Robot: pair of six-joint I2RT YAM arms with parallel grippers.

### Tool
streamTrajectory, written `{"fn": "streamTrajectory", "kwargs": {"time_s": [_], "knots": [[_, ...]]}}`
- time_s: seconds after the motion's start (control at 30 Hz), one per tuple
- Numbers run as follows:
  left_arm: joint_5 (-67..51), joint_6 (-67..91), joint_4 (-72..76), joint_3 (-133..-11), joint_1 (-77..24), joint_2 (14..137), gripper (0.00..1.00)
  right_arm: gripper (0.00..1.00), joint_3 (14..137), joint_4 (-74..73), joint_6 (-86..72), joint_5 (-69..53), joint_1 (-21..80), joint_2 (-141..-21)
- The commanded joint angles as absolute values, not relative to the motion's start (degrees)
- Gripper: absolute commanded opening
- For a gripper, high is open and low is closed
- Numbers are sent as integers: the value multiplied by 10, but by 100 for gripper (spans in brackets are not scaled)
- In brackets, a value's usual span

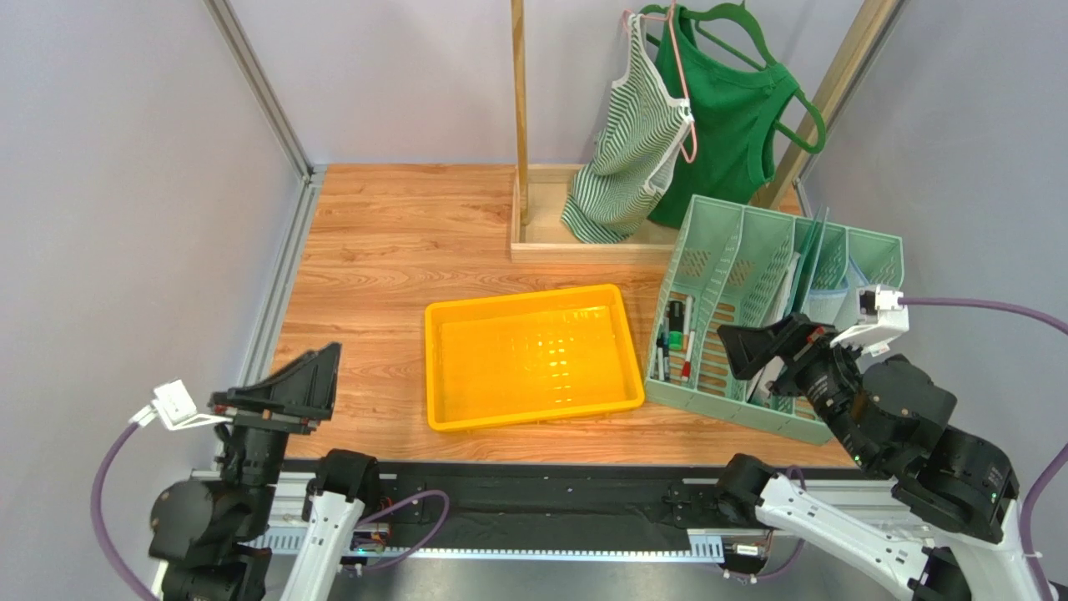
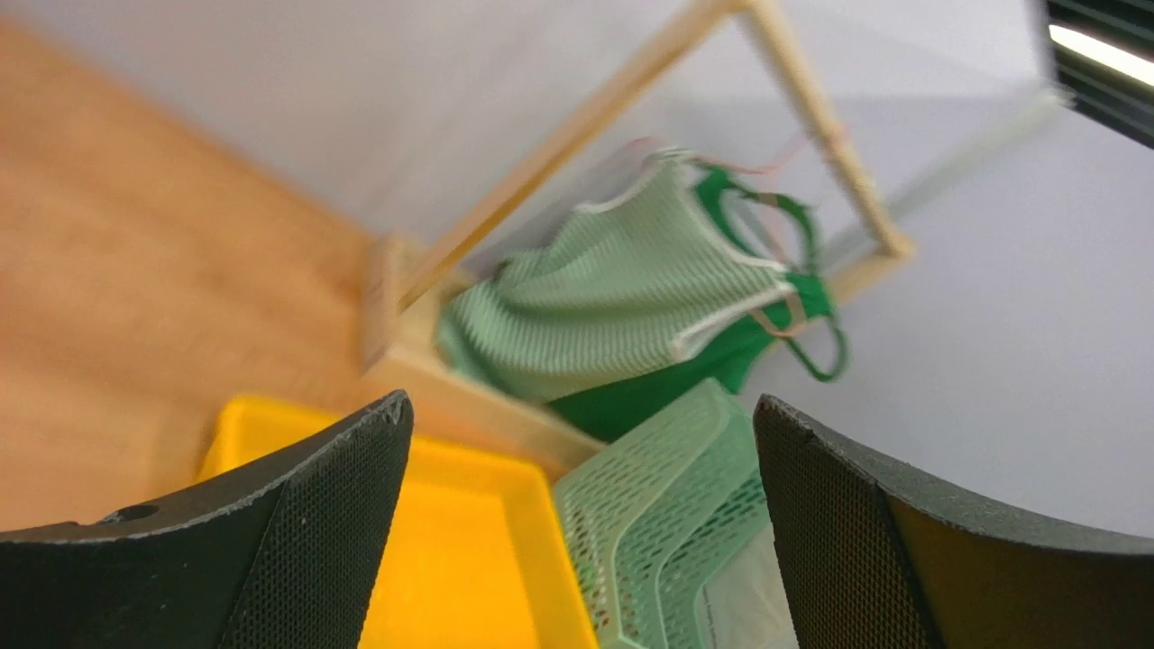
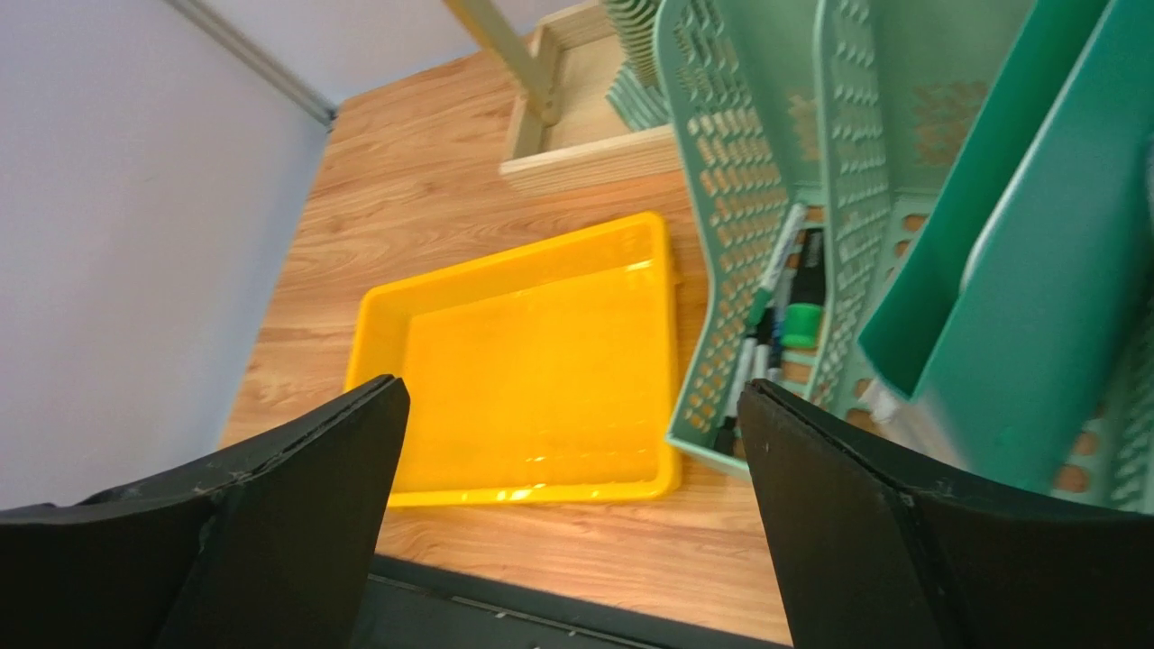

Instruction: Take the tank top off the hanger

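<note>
Two tank tops hung on the wooden rack [image 1: 519,113] at the far right of the surface [image 1: 376,251]. The green-and-white striped tank top [image 1: 627,150] was on a pink hanger [image 1: 678,56]. The solid green tank top [image 1: 733,119] was just right of it, touching it, on a green hanger [image 1: 742,18]. The left claw [image 2: 580,406] sat at the near left, fingers spread, gripping nothing. The right claw [image 3: 572,392] hovered at the near right above the pen-filled green desk organiser [image 1: 733,257], fingers spread, empty. A yellow tray [image 1: 533,301] lay at centre, left of the organiser.
</note>
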State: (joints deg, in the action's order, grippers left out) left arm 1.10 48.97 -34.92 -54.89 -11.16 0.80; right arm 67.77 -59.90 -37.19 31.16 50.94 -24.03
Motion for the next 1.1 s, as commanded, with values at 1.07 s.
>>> {"fn": "streamTrajectory", "kwargs": {"time_s": [1.07], "knots": [[-217,370,-634,-601,-126,-31,89,95,1274,-412,-25,252,220,-965]]}}
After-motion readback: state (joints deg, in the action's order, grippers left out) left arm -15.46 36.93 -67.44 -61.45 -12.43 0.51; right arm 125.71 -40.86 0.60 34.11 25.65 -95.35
